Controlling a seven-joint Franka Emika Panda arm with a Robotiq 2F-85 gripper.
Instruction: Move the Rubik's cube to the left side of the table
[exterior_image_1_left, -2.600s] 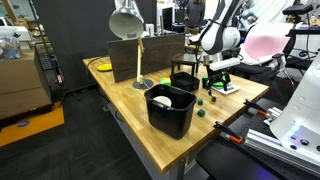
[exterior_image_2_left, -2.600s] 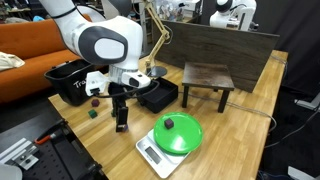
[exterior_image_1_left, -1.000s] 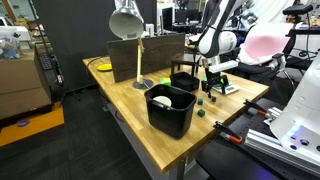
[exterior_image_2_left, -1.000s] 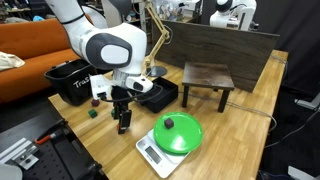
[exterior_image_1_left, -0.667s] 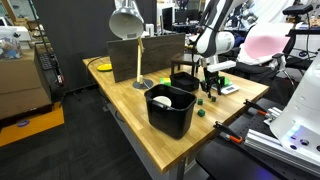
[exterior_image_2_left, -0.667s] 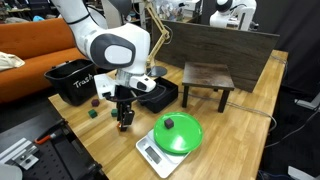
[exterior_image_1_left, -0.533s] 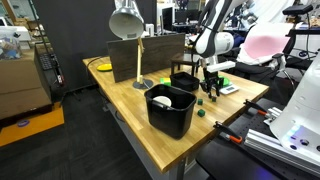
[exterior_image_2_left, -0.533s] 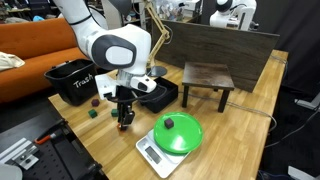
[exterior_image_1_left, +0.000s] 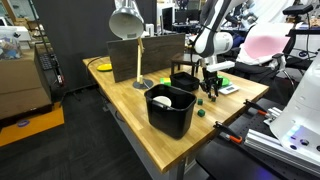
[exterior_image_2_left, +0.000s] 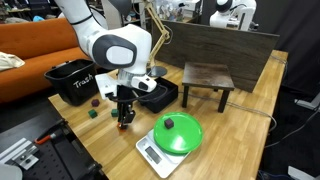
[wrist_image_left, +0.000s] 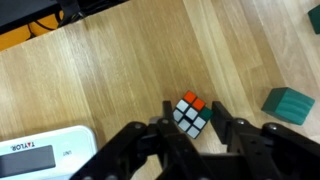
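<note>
Straddling: the Rubik's cube (wrist_image_left: 192, 116) is flanked by the gripper (wrist_image_left: 192, 110), jaws partly spread; contact cannot be told.
Cube's place: laid on the table (wrist_image_left: 110, 70), centre of the wrist view.
Neighbours: green block (wrist_image_left: 289, 103) at 3 o'clock, scale (wrist_image_left: 40, 158) at 8 o'clock.

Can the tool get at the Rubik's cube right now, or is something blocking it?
Probably yes. In the wrist view the Rubik's cube sits on the table between the fingers of the partly closed tool, nothing blocking.
</note>
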